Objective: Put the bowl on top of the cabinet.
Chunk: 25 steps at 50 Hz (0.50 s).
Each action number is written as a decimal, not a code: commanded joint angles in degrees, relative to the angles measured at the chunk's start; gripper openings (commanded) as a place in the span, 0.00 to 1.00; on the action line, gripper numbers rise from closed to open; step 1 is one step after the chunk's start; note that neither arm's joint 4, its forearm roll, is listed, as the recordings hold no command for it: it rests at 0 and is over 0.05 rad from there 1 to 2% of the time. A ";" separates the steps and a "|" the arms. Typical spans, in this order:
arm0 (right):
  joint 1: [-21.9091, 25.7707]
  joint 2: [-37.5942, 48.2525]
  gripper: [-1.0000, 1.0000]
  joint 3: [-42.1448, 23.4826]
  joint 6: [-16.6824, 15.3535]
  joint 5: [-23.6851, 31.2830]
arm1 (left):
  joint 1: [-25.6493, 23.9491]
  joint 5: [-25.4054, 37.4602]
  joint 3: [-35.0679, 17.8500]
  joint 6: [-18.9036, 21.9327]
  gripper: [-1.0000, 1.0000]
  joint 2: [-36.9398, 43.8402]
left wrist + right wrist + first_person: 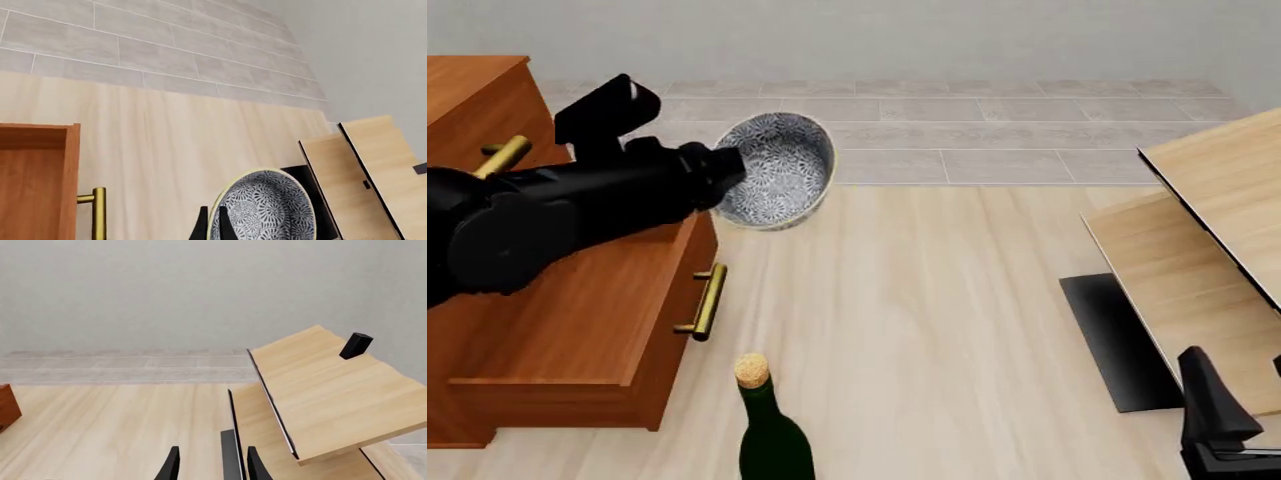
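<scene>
Left wrist view: the left gripper [212, 227] has its fingers clamped on the rim of the bowl [267, 207]; a brass handle [97, 212] of the cabinet [37, 180] shows.

Front view: the bowl [777, 168] is held tilted, in the air, beside the cabinet [574, 310]. Only here the bottle [771, 425] appears.

Right wrist view: the right gripper [212, 465], jaws apart, faces the pale furniture [327, 390].

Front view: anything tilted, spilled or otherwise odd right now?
Only the bowl: it is lifted and tipped on its side, opening facing the camera, gripped at the rim by the left end effector beside the cabinet. The bottle stands upright; nothing spilled.
</scene>
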 commanded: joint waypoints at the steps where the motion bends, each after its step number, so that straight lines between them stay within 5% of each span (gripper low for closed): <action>1: 0.17 0.00 1.00 0.22 -0.15 -0.03 | 0.29 6.77 -3.95 0.35 0.00 -5.35; 7: 0.10 0.00 1.00 0.08 -0.13 0.09 | 1.99 11.81 -7.34 -0.26 0.00 -5.01; 9: 0.06 0.00 1.00 -0.03 -0.07 0.24 | 4.46 14.49 -10.66 3.25 0.00 -4.53; 16: 0.08 0.00 1.00 0.00 -0.02 0.24 | 5.06 19.06 -14.35 0.31 0.00 -3.40; 25: 0.05 0.01 1.00 0.17 0.13 0.10 | 7.94 27.44 -23.03 1.78 0.00 -1.54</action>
